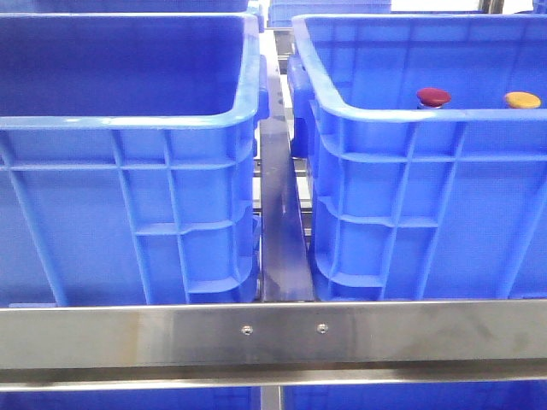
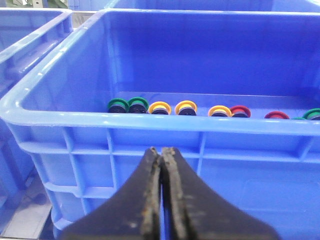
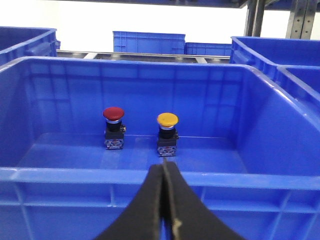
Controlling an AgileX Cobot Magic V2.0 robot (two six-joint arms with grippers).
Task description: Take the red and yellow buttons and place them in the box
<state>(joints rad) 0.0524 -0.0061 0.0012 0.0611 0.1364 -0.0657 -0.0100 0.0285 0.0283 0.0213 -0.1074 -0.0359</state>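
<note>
A red button and a yellow button stand upright inside the right blue box, near its far wall. In the right wrist view the red button and the yellow button sit side by side on black bases, beyond the box's near rim. My right gripper is shut and empty, just outside that rim, in line with the yellow button. My left gripper is shut and empty in front of another blue crate. Neither gripper shows in the front view.
The crate in the left wrist view holds several green, yellow and red buttons lying in a row. A second blue crate stands on the left. A steel rail runs across the front, and a steel strip lies between the crates.
</note>
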